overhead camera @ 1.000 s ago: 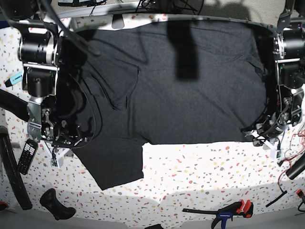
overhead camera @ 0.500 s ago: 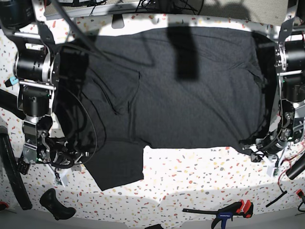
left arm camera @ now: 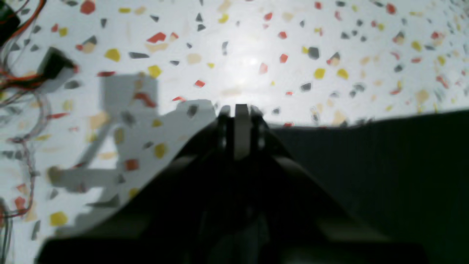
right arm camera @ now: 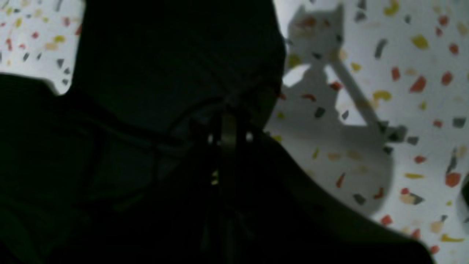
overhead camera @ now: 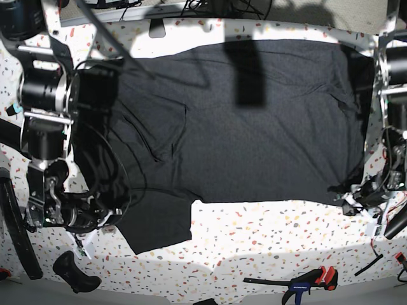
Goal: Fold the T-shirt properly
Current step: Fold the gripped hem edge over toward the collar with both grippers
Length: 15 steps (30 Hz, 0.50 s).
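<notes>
The dark charcoal T-shirt (overhead camera: 254,140) lies spread plain side up on the speckled table (overhead camera: 267,241), with one sleeve (overhead camera: 159,222) pointing to the front. My left gripper (overhead camera: 348,201) is at the shirt's front right corner. In the left wrist view it (left arm camera: 242,117) is shut on the cloth edge (left arm camera: 366,165). My right gripper (overhead camera: 102,221) is at the front left, by the sleeve. In the right wrist view it (right arm camera: 227,137) is shut on bunched dark cloth (right arm camera: 176,58).
A narrow darker strip (overhead camera: 248,70) crosses the shirt's back part. A black and red clamp (overhead camera: 311,281) and a black handle (overhead camera: 76,273) lie near the front edge. Loose wires (left arm camera: 22,80) lie by the left gripper. Bare table runs along the front.
Both grippers have moved toward the table's front and slightly outward, drawing the shirt's front edge and corners with them. The cloth lies flatter.
</notes>
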### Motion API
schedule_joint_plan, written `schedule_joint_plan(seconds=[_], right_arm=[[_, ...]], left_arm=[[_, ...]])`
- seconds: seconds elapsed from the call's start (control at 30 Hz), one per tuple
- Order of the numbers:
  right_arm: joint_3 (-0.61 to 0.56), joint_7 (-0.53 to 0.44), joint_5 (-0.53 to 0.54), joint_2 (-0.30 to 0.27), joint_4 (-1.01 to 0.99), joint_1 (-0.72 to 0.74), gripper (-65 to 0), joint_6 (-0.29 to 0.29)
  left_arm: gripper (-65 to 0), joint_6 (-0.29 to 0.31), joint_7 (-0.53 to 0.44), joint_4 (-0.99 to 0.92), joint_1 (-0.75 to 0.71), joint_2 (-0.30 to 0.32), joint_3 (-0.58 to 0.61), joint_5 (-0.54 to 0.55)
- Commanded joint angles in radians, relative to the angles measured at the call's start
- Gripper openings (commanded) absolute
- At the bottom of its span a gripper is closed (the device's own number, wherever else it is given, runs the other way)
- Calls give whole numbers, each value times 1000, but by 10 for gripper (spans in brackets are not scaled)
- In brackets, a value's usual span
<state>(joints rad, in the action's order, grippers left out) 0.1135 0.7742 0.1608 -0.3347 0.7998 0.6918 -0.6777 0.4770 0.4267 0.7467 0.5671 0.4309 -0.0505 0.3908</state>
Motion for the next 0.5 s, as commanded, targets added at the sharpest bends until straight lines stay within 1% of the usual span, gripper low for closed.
schedule_joint_plan(seconds=[0.0, 0.17, 0.2, 0.23, 0.3, 0.33, 0.47], right_arm=[[2, -15, 16, -13, 52, 21, -650, -6], [6, 23, 15, -15, 274, -114, -650, -5], [8, 30, 15, -16, 320, -145, -650, -5], [12, 37, 18, -17, 366, -175, -650, -3], [27, 60, 32, -26, 450, -231, -650, 2], [35, 75, 38, -31, 488, -256, -650, 6], [64, 84, 53, -69, 601, -355, -650, 20]], left_arm=[[-650, 6, 0, 61, 2, 21, -4, 11], [-650, 1, 90, 293, -140, 50, -8, 12], [-650, -8, 100, 330, -164, 56, -8, 16], [-650, -37, 116, 365, -187, 66, -8, 31], [-650, -81, 167, 434, -224, 92, -9, 67], [-650, -90, 195, 469, -240, 109, -9, 87], [-650, -92, 298, 606, -292, 175, -9, 132]])
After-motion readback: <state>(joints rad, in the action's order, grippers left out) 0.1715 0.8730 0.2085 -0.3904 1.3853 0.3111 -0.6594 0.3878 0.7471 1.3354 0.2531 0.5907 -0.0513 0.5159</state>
